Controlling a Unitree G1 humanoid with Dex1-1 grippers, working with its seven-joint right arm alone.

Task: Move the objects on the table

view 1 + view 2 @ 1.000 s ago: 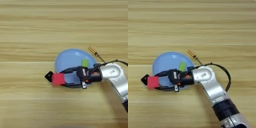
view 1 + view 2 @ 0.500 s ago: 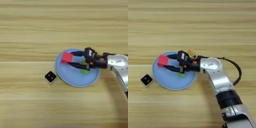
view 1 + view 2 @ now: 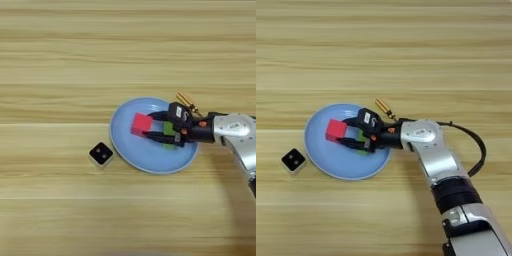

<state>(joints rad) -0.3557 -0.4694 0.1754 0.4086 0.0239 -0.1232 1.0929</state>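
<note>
- Wood-grain planks of the light tabletop fill the whole frame, and the action sits at centre right; no edge is near, so nothing risks falling off.
- Silver forearm comes in from the lower right and lies across the right rim of the round light-blue plate. A low sweep from this pose could drag or tip the plate and shift everything on it.
- Black two-fingered tool reaches left over the plate's middle, its fingers closed around the red cube, one above and one below in the picture. I cannot tell whether the cube rests on the plate or hangs just above it. The grip looks to be only at the fingertips, so a quick swing might let the cube twist out.
- Flat green block lies on the plate, mostly hidden under the fingers; lowering or opening here could knock it or pin it.
- Thin screwdriver with an orange-yellow handle lies on the wood just beyond the plate's upper right rim, close to the wrist, and could be nudged and roll.
- Small black cube with white edges and dots sits on the wood just left of the plate, lower left of it, apart from the tool and least at risk.
</note>
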